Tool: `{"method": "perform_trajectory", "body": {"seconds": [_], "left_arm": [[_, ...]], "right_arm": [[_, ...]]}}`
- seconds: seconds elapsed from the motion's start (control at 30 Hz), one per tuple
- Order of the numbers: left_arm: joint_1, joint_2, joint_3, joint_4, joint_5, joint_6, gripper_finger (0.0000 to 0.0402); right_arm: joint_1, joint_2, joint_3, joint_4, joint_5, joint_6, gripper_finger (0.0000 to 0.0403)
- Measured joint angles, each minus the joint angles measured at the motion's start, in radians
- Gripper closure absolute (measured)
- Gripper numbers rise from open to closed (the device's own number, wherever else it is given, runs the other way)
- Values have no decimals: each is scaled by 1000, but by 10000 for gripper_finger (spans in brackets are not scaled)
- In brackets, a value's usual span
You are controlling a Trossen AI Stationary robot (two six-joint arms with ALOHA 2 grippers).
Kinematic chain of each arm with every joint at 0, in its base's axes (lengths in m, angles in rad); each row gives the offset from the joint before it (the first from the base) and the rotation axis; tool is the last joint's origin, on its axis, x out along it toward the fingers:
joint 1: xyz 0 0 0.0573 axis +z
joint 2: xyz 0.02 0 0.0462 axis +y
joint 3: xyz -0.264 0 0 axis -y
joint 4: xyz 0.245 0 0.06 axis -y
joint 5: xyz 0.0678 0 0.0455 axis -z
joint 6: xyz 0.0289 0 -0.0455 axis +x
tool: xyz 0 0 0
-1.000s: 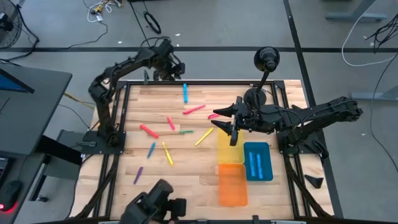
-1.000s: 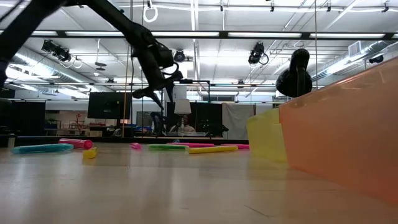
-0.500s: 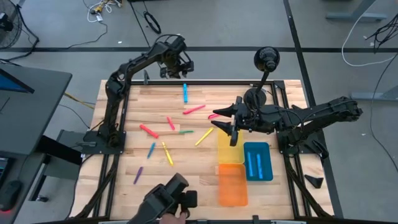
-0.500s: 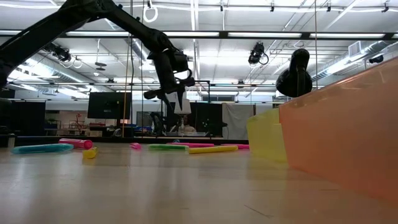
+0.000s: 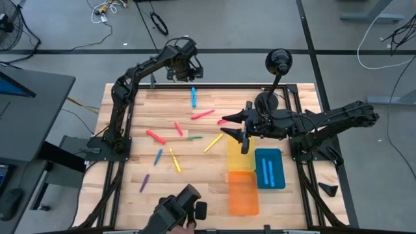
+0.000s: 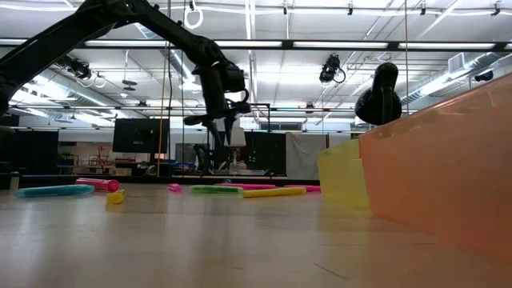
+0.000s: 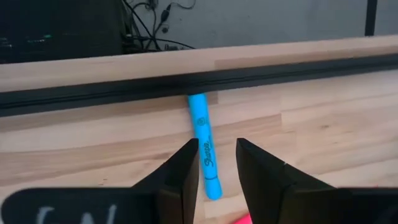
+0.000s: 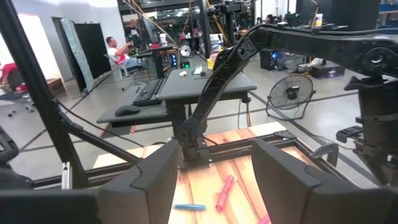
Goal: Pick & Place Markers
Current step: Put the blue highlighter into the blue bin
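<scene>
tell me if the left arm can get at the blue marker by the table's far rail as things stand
Probably yes: the left gripper hangs right above the blue marker, fingers apart on either side of it, nothing between; only the rail sits close.

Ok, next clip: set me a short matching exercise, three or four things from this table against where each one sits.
Things:
1. blue marker
2. purple marker
3. blue tray
4. orange tray

Places:
A. just in front of the yellow tray
B. at the table's far edge, under the left gripper
C. near front-left corner
D. beside the yellow tray, holding blue markers

Pairs: 1-B, 2-C, 3-D, 4-A
</scene>
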Motion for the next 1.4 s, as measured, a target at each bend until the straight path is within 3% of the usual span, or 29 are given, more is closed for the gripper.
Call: {"method": "perform_trajectory", "body": {"seconds": [0.47, 1.23, 1.4], "left_arm": [[-24, 93, -1, 6, 6, -49, 253], [-59, 229, -1, 40, -22, -96, 269], [-58, 230, -1, 36, -21, -76, 293]], "right_arm": [[0, 0, 0, 0, -6, 0, 197], [0, 0, 0, -52, -5, -7, 197], [-1, 0, 0, -54, -5, -7, 197]]}}
